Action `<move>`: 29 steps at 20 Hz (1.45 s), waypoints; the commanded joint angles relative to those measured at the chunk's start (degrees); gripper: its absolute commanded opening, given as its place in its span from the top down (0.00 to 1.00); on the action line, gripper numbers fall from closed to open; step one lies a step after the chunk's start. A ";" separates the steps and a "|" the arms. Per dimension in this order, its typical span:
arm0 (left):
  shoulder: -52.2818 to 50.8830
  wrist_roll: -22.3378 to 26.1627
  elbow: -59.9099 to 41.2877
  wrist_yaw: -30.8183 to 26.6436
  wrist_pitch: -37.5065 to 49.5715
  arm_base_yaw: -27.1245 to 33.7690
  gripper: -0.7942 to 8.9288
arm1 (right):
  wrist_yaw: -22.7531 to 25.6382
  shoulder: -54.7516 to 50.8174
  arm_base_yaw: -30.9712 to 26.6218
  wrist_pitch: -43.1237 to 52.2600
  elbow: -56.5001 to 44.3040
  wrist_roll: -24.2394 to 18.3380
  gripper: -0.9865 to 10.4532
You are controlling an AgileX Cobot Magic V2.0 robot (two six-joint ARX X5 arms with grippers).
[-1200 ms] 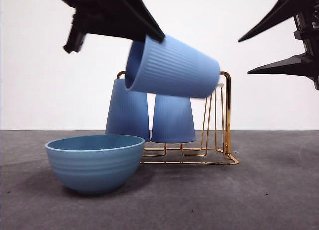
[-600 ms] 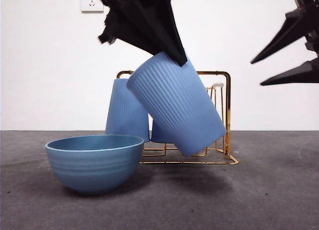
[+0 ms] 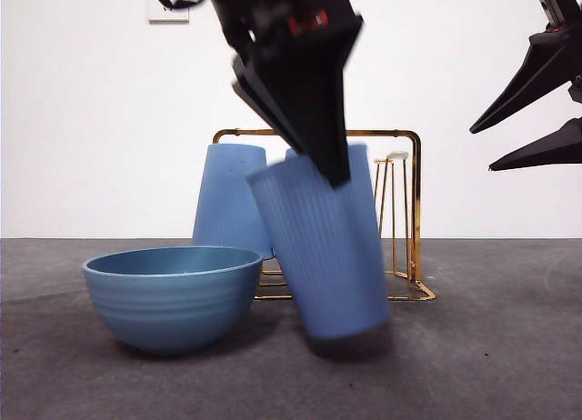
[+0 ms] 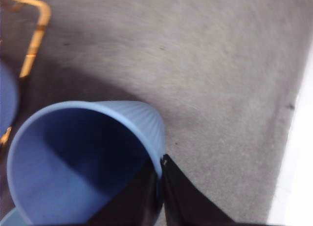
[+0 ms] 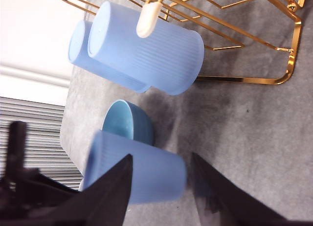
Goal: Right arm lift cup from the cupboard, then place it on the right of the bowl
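Grey felt-like table surface (image 3: 491,347) runs back to a plain white wall, and at centre frame in the front view I see the tall ribbed matte blue cup (image 3: 329,247) hanging mouth-up, its base just above or barely on the felt; I cannot tell which. Its long axis is nearly vertical, leaning a little toward the upper left of the frame.

What holds it is the left gripper (image 4: 161,174): its own wrist view shows the two black jaws pinched narrow over the cup's rim, one inside and one outside the wall. Despite what the task says, that arm has the cup.

My right gripper (image 5: 161,187) waits at the upper right edge of the front view, jaws spread wide and empty, well apart from the cup.

I see the cup just right of the wide low ridged blue bowl (image 3: 171,297), close but seemingly not touching. Behind them stands the thin gold wire cupboard rack (image 3: 414,211), with two more blue tumblers (image 3: 229,202) still on it upside down.

My judgement: the coming move is straight down along the cup's axis, then release.
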 commanded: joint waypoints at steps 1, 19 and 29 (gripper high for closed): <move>1.84 3.30 1.09 -1.92 0.48 -1.38 0.91 | 0.07 0.26 0.07 -0.28 0.31 -1.40 0.75; 3.50 9.01 1.09 -4.33 -0.76 -2.34 0.91 | 0.04 0.26 0.09 -1.53 0.31 -2.05 0.75; 3.41 5.03 1.88 -4.35 0.33 -2.34 0.56 | 0.04 0.26 0.09 -2.01 0.31 -2.40 0.75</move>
